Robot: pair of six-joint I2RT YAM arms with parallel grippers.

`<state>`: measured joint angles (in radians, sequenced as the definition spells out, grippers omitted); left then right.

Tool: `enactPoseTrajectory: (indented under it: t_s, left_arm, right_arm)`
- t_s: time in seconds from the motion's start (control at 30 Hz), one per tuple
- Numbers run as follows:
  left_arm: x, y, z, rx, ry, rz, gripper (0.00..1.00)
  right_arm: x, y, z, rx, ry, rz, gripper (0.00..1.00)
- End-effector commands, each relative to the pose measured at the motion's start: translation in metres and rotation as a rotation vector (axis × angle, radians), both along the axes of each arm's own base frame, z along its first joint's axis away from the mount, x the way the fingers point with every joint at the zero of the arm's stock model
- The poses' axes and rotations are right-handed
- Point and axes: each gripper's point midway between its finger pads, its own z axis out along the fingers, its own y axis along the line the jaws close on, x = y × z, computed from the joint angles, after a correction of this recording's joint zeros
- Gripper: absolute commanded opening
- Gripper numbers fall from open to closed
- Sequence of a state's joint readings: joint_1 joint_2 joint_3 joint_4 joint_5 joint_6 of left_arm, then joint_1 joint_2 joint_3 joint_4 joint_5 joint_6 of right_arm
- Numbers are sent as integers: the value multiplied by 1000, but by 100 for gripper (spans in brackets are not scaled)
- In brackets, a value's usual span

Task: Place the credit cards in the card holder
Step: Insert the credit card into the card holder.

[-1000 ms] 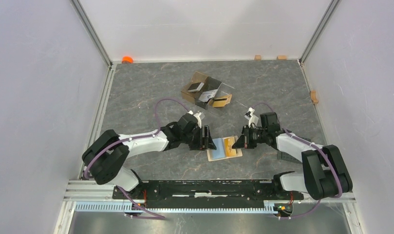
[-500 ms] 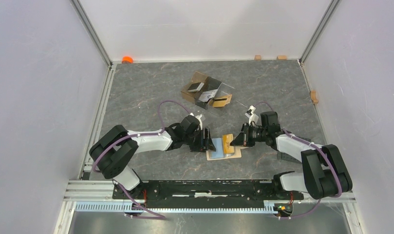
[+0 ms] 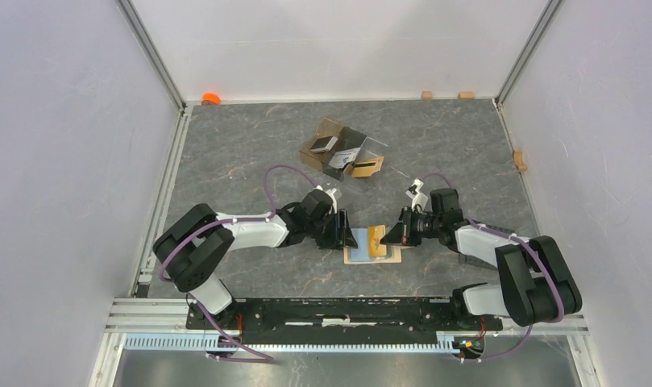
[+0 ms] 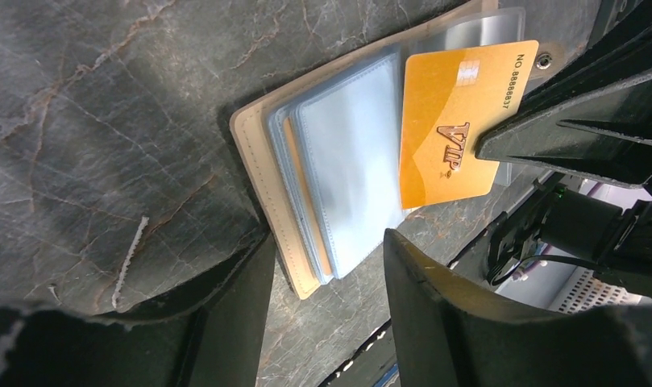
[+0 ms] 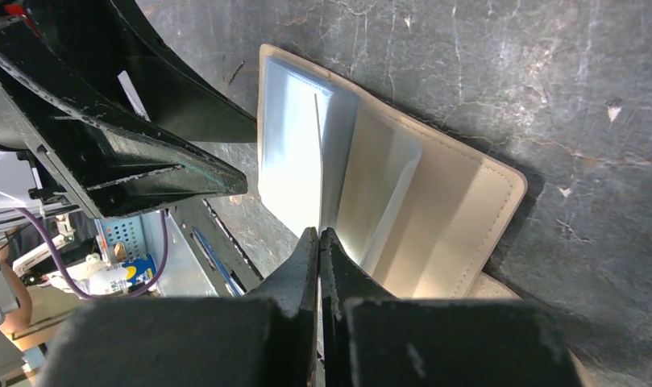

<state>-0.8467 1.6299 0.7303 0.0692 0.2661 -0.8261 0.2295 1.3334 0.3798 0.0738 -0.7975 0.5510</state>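
The card holder (image 3: 359,254) lies open on the table, tan with light blue pockets (image 4: 346,161). An orange-gold credit card (image 4: 455,121) marked VIP is face up over the holder's right half. My right gripper (image 3: 393,235) is shut on that card. My left gripper (image 4: 326,242) is open at the holder's left side. The holder's near tan corner (image 4: 306,278) lies between its jaws, and neither finger touches it. More credit cards, one dark (image 3: 322,144) and one orange-gold (image 3: 364,167), lie in a box further back.
A clear brown-tinted divided box (image 3: 344,151) sits behind the grippers at mid-table. An orange object (image 3: 210,98) rests in the far left corner. Small wooden blocks (image 3: 426,94) lie along the back wall, and another block (image 3: 520,159) by the right wall.
My left gripper's jaws have narrowed and it has edged closer to the holder's left edge. The right gripper has shifted slightly with the orange card in it.
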Motion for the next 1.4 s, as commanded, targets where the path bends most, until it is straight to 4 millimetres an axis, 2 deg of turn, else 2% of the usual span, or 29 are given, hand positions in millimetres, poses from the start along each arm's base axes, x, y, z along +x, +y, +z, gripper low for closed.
enactPoseTrajectory:
  t_s: [0.0, 0.23, 0.4, 0.73, 0.8, 0.87, 0.93, 1.37]
  left_arm:
    - [-4, 27, -34, 173, 19, 16, 58]
    - [-8, 40, -51, 284, 17, 5, 45]
    - [-10, 43, -61, 331, 22, -6, 40]
    - [-12, 44, -65, 350, 21, -7, 28]
    - [-12, 45, -65, 351, 22, -8, 24]
    - [-13, 46, -66, 354, 22, -7, 14]
    - [-13, 48, -67, 361, 20, -2, 9]
    - [-13, 51, -68, 368, 19, 3, 2]
  right_arm:
    - [5, -1, -6, -18, -18, -31, 0]
    - [-1, -11, -21, -74, 8, -114, 0]
    - [-7, -17, -29, -105, 30, -136, 0]
    - [-17, -27, -42, -151, 69, -197, 0]
    - [-20, -28, -45, -154, 82, -204, 0]
    - [-23, -30, -47, -162, 94, -213, 0]
    - [-26, -33, -49, -174, 100, -217, 0]
    - [-36, -39, -56, -193, 125, -252, 0]
